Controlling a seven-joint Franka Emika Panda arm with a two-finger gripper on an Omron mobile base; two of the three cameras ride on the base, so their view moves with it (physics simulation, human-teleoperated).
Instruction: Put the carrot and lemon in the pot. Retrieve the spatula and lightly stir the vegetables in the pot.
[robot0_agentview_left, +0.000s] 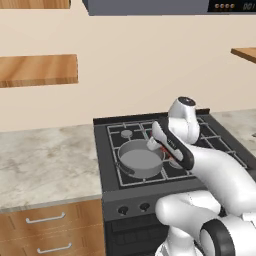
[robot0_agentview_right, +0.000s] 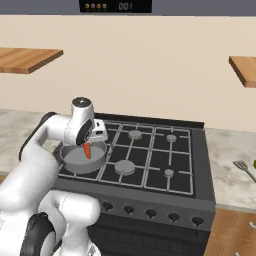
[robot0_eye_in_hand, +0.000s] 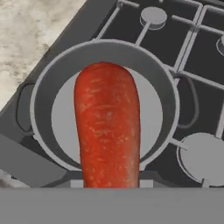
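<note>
The gripper (robot0_agentview_right: 89, 144) hangs above the pot (robot0_agentview_right: 75, 160), its jaws closed partway on the carrot (robot0_agentview_right: 88, 150), which points tip-down toward the pot's bare grey floor without touching it. In the hand view the carrot (robot0_eye_in_hand: 108, 131) runs up from between the fingers and covers the middle of the pot (robot0_eye_in_hand: 52, 87) below. The pot sits on the front left burner of the stove (robot0_agentview_right: 195, 165), near the stove's front left corner, one dark side handle turned toward the front edge. From the left base view, the gripper (robot0_agentview_left: 154, 145) sits over the pot's (robot0_agentview_left: 137, 161) right rim. Well to the right, on the worktop (robot0_agentview_right: 230, 150) past the stove's right edge, lies the spatula (robot0_agentview_right: 242, 167), its grey blade toward the stove.
</note>
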